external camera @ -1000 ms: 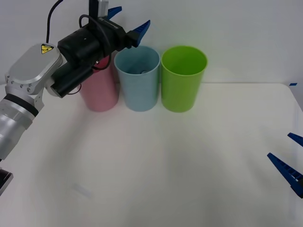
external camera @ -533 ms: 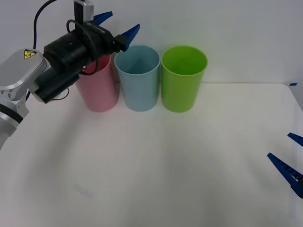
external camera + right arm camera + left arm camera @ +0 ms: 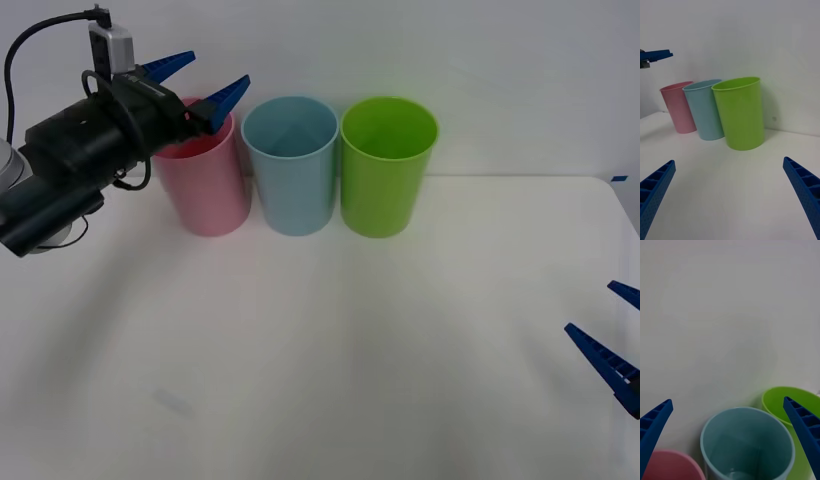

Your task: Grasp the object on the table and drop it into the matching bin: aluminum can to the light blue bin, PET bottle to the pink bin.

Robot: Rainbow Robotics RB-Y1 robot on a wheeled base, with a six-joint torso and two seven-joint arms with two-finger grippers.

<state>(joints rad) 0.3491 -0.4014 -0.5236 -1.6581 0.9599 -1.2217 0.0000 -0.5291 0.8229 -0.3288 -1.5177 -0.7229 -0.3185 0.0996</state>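
Three bins in a row at the far side of the table [image 3: 330, 350], close to the back wall: one pink bin [image 3: 208, 185], one light blue bin [image 3: 291, 170], one lime green bin [image 3: 386, 170]. Pink and blue look nearly touching, blue and green rims touching or just about. Two grippers. Left gripper [image 3: 198, 82] is up above the pink bin's rim, blue fingers spread wide, nothing between them; its black wrist body and cable hang over the table's left side. In the left wrist view the gripper [image 3: 730, 435] looks down into the light blue bin [image 3: 748, 444]; a pale patch shows at the bin's bottom, too dim to say it's the aluminum can, so can location: cannot tell. Right gripper [image 3: 612, 345] hovers well above the table's right edge, fingers spread, empty, well apart from the bins; right wrist view [image 3: 730, 195] shows all three bins across bare tabletop. Whole near and middle table is bare white, lots of room; only tight spot is the bin row against the wall.
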